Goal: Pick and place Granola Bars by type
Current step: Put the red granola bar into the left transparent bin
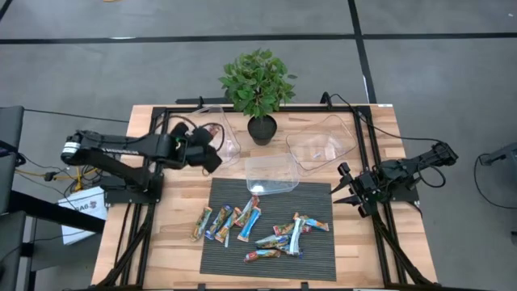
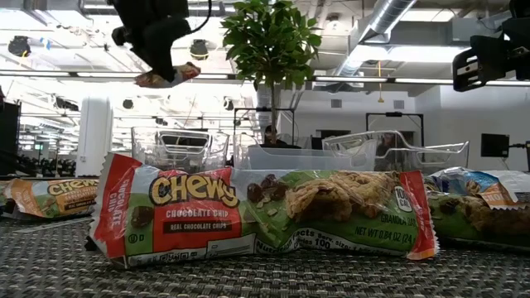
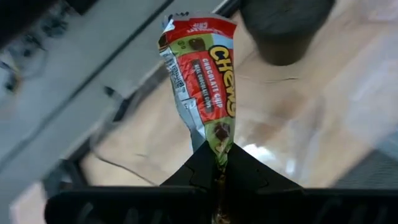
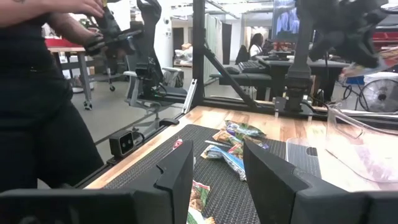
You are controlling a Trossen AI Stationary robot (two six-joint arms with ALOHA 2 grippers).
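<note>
One granola bar point(image 3: 205, 87) pinched in left fingers point(image 3: 214, 171); roughly eleven bars point(image 1: 262, 229) on mat point(image 1: 319, 194); right fingers point(image 4: 217, 168) apart.

red-and-green granola bar point(image 3: 205, 81), dark ribbed mat point(image 1: 234, 259), seemingly clear bins point(image 1: 319, 149)

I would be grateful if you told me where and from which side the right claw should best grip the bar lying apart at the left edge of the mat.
Probably across the middle of the leftmost bar, descending from straight above. It lies flat and slightly tilted on the ribbed mat, with free space along both long sides, so the fingers can straddle its narrow width. The right claw stands open and empty.
</note>
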